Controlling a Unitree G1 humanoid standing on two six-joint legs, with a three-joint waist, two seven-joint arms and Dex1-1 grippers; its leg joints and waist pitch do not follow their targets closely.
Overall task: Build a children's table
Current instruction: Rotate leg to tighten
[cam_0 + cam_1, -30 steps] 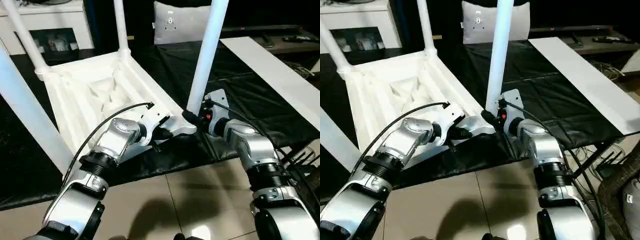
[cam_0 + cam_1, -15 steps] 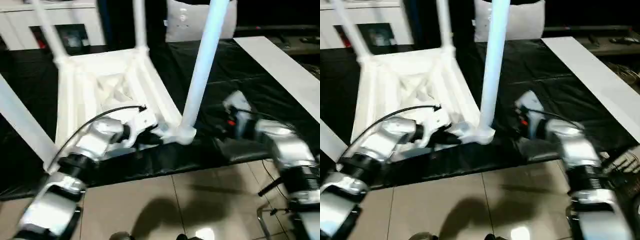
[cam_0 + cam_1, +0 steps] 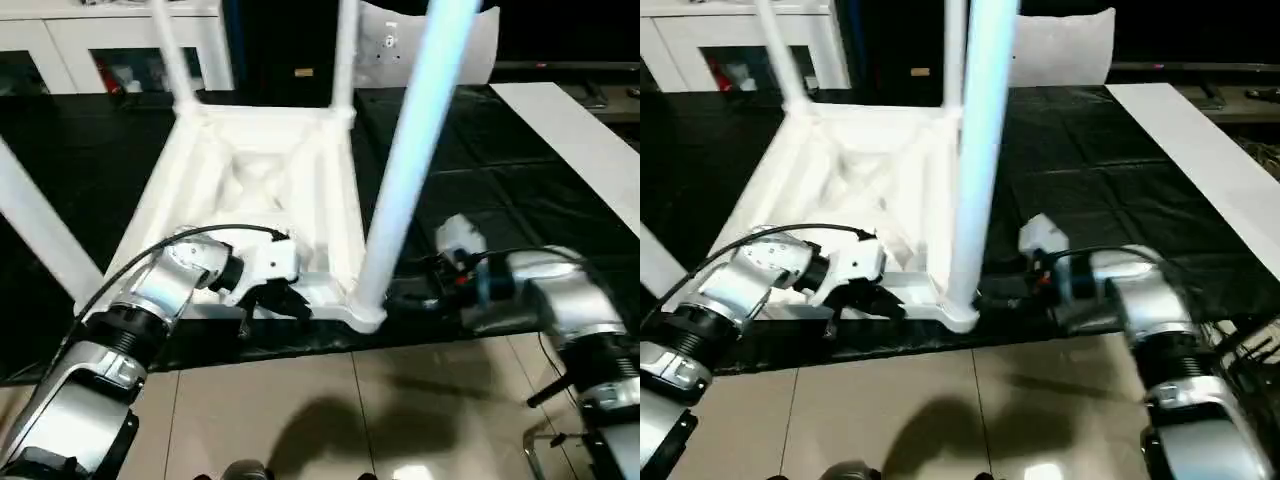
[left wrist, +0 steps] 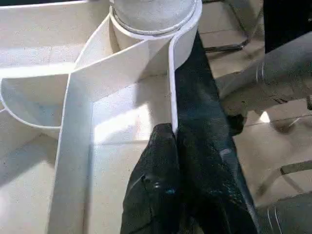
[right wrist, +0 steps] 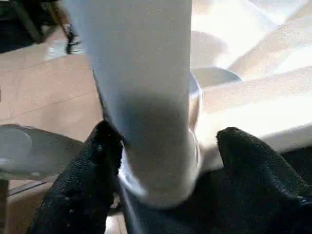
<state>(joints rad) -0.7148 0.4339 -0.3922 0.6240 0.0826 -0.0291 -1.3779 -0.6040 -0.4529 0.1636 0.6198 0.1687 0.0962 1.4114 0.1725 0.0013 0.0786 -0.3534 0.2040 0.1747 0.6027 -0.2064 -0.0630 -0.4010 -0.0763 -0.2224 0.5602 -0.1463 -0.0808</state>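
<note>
Left eye view — four legs up | my left gripper [image 4: 173, 146] pinches the table rim [image 4: 171, 87] | right gripper [image 5: 161, 161] spread around the near leg [image 3: 405, 170] — seating left.

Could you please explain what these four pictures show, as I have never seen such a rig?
A humanoid robot with two silver arms is building a white plastic table. Two pictures come from a stereo camera on its head, looking down over the forearms. The other two come from cameras on its wrists, looking along each gripper's black fingers.

The table lies upside down on a black sheet, ribbed underside up, its legs pointing upward. The left gripper is shut, its jaws pinching the thin side wall of the top near a corner socket. The right gripper has its jaws on either side of the near leg, just above its socket; whether they press it is unclear. Behind stand a pillow and cabinets.
</note>
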